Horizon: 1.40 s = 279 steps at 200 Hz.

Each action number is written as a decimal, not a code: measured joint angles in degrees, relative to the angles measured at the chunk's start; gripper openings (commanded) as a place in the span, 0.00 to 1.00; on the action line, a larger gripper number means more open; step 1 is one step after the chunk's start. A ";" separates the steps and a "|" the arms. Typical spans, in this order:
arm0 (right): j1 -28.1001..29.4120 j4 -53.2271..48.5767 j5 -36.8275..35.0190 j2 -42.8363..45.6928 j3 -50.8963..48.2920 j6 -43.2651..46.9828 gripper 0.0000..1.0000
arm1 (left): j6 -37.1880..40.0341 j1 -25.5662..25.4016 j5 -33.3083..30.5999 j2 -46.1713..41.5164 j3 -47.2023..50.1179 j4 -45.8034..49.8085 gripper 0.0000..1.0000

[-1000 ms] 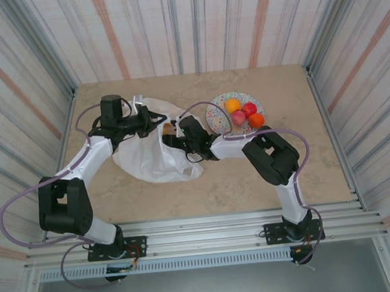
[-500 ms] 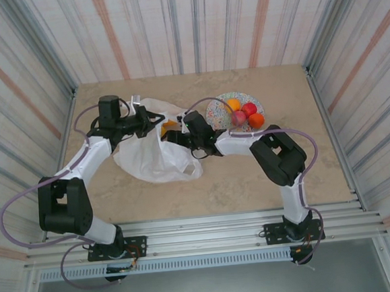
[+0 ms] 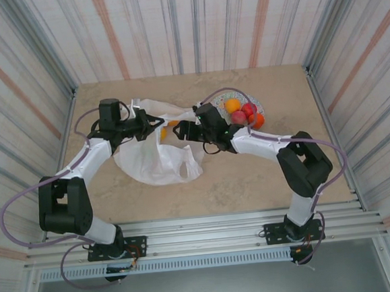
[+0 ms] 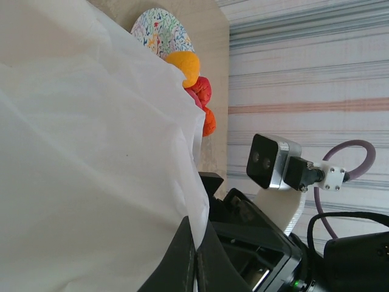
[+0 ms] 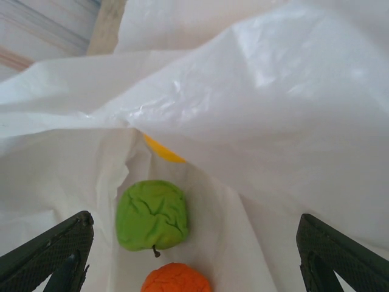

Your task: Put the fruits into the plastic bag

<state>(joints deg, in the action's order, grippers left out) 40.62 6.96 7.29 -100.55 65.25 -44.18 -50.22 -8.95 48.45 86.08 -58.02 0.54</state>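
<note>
Right wrist view: the right hand point(image 5: 194, 258) hangs wide and empty over the open plastic bag point(image 5: 255, 121), its orange point(image 5: 176, 283) just dropped inside, left hand point(image 4: 196, 237) pinching the rim; four fruits point(image 3: 239, 117) remain outside.

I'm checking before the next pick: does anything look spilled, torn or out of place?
Nothing stands out. The green apple and an orange lie inside the plastic bag, and four fruits sit on the plate. No spill or tear shows.
</note>
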 measured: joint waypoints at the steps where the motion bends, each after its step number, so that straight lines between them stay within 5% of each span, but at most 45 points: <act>1: -0.02 0.07 0.00 0.07 -0.09 0.00 0.88 | 0.00 0.00 0.00 0.00 0.00 0.00 0.00; 61: -3.93 -1.07 -0.07 11.47 -6.88 3.04 0.91 | 0.90 0.02 -0.11 0.00 0.44 0.11 0.00; 135: -16.76 -20.15 -16.17 19.12 -5.95 22.77 0.98 | 1.99 0.02 -0.52 0.00 0.42 1.29 0.00; 201: -30.82 -28.13 -14.69 9.75 -2.08 32.98 0.99 | 1.99 0.02 -0.66 0.00 0.42 1.29 0.00; 279: -34.38 -32.20 -8.76 -3.32 6.91 40.00 0.89 | 1.97 0.46 -0.61 0.02 0.42 1.27 0.00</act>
<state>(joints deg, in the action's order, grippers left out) 6.24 -25.23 -1.48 -103.88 72.16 -4.19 -48.25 -8.49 47.83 86.11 -57.60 1.80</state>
